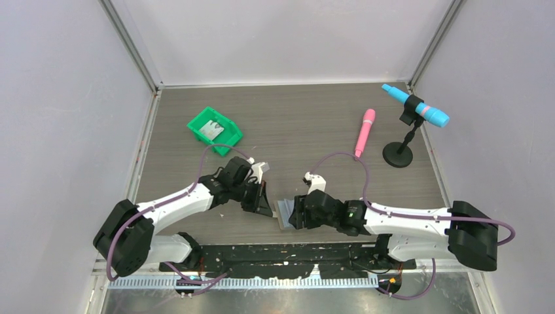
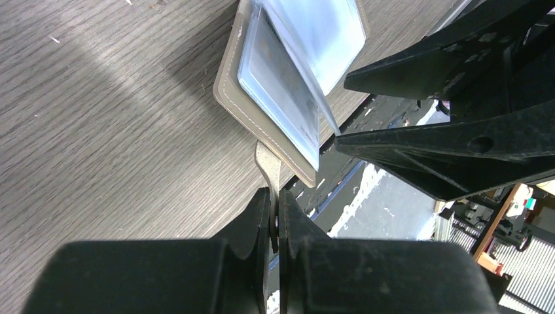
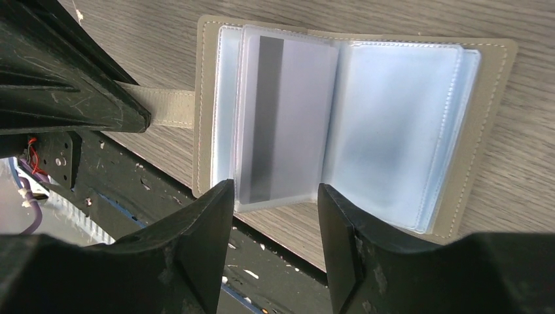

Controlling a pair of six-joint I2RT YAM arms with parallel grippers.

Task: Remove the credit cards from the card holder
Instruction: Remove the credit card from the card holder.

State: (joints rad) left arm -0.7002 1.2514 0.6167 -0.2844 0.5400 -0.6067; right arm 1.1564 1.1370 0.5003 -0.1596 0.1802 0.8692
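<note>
While the left gripper (image 2: 275,216) pinches the grey tab (image 2: 268,167) tight, the card holder (image 3: 206,98) lies open at the near edge of the table (image 2: 98,131). The right gripper (image 3: 275,190), jaws apart, sits around a credit card (image 3: 294,118); grabbing the clear sleeve (image 3: 393,131) too could keep it stuck.
</note>
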